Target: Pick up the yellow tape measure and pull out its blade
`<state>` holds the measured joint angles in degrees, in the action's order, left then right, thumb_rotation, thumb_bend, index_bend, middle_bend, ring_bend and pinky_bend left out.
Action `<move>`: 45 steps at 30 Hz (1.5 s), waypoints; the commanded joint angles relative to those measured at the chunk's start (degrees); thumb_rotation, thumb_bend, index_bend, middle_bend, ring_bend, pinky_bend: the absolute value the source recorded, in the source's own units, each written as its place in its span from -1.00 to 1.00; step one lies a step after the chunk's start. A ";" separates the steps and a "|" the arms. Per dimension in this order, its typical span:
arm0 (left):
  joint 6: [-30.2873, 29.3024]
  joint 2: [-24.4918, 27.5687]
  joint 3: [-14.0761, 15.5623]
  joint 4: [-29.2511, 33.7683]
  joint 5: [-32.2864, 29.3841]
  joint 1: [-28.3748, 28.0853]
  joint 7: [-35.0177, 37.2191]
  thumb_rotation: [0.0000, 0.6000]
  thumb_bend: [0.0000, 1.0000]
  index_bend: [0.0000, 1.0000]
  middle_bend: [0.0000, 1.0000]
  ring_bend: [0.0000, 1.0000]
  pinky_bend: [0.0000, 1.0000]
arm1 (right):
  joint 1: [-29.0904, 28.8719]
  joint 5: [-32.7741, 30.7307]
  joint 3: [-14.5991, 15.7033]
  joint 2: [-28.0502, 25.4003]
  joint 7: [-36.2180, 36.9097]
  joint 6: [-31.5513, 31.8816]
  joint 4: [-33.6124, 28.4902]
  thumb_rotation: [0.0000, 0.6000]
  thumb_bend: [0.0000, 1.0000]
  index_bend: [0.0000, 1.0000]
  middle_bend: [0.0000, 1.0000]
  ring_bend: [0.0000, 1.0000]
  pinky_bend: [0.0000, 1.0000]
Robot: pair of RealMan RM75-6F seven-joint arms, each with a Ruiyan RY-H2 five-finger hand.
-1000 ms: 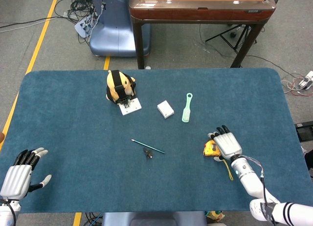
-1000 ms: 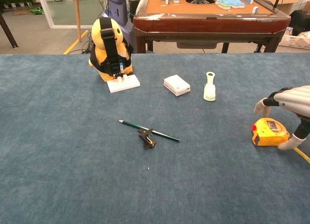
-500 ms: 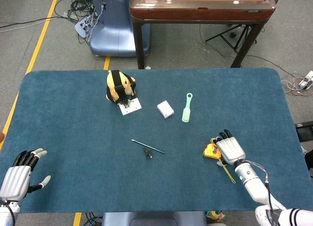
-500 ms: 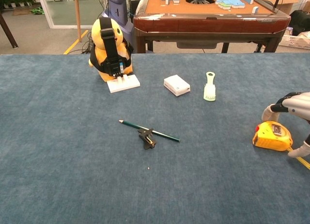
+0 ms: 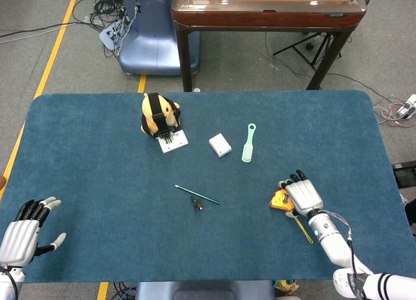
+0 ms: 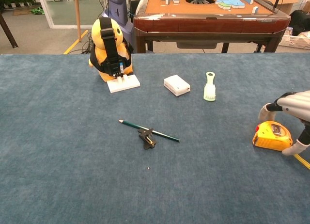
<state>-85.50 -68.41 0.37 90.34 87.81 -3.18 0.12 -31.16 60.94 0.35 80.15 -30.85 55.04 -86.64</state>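
Note:
The yellow tape measure lies flat on the blue table at the right, its face up in the chest view. A short length of yellow blade trails from it toward the near edge. My right hand arches over the tape measure's right side. Its fingers curve down behind the case and the thumb stands in front; no grip shows. Near the front left corner rests my left hand, fingers spread and empty, outside the chest view.
A green pencil and a small black clip lie mid-table. Further back are a white box, a pale green brush and a yellow plush toy on a white card. A wooden table stands beyond.
My right hand drew back toward the near edge, then eased forward a little over the tape measure, which slid slightly nearer. The left hand stayed where it was.

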 commanded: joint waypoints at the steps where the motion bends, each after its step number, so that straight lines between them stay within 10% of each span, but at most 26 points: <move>1: 0.17 -0.17 -0.01 -0.29 0.08 -0.12 0.26 1.00 -0.60 -0.58 -0.65 -0.74 -0.88 | -0.03 0.03 -0.11 0.10 0.04 -0.02 -0.08 1.00 -0.59 -0.38 -0.31 -0.65 -0.90; 17: 4.55 0.11 -2.12 -0.37 1.01 -4.81 2.51 1.00 -0.60 -0.58 -0.65 -0.74 -0.88 | -1.53 1.26 -2.36 -1.43 3.29 -1.07 -4.65 1.00 0.50 0.16 0.18 -0.23 -0.90; 45: 23.41 -9.47 -13.38 7.63 -12.50 -23.25 12.59 1.00 -0.59 -1.00 -0.92 -0.82 -0.88 | -17.27 -16.18 -12.79 0.66 -14.21 4.26 -20.26 1.00 0.66 0.44 0.47 0.17 -0.71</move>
<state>-62.92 -77.09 -12.61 97.60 76.28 -25.63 13.32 -46.89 46.55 -11.93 79.48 -43.24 57.93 -105.99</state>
